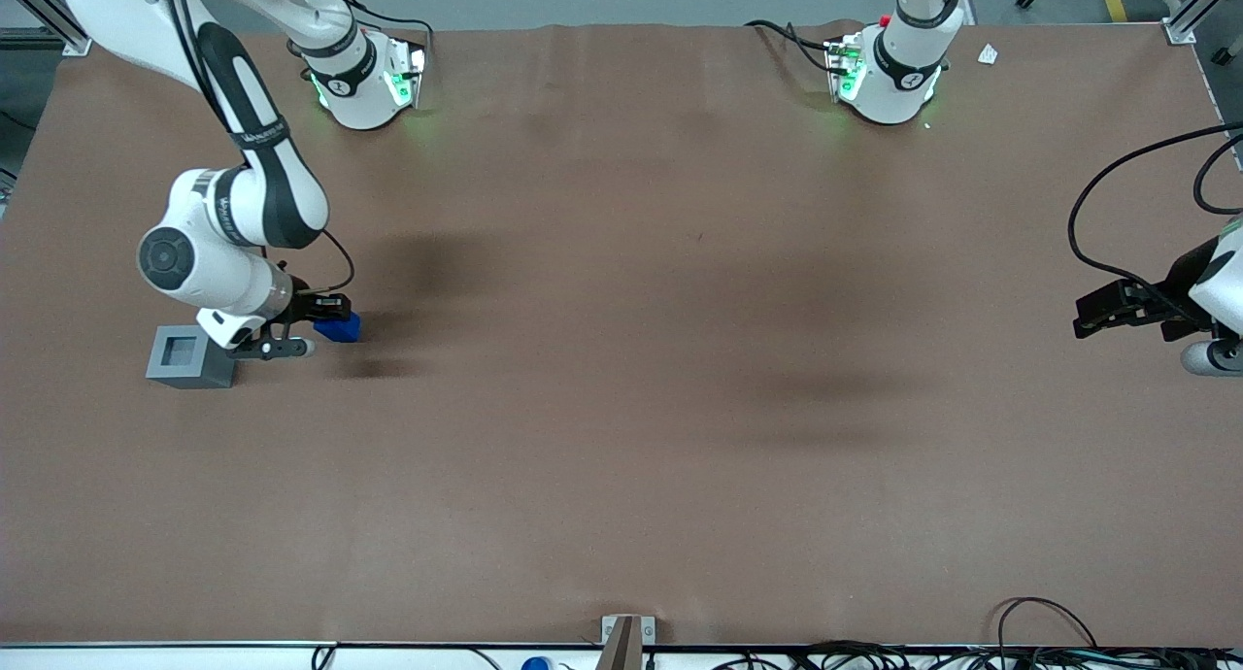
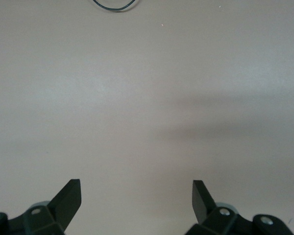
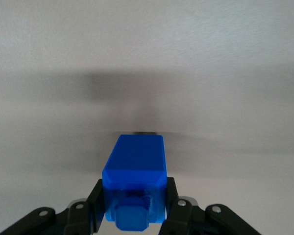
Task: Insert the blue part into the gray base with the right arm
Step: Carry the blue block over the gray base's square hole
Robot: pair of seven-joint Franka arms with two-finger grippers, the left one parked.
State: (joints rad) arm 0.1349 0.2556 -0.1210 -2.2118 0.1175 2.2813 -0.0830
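My right arm's gripper (image 1: 335,318) is shut on the blue part (image 1: 339,328), a small bright-blue block, and holds it above the brown table. In the right wrist view the blue part (image 3: 134,178) sits clamped between the two black fingers (image 3: 94,203), its square stud facing the camera. The gray base (image 1: 187,355), a light-gray cube with a square recess in its top, stands on the table beside the gripper, farther toward the working arm's end. The wrist partly overlaps the base's corner in the front view.
The brown table (image 1: 621,359) stretches wide toward the parked arm's end. Both arm bases (image 1: 364,78) stand along the edge farthest from the front camera. Cables (image 1: 1049,641) lie along the near edge.
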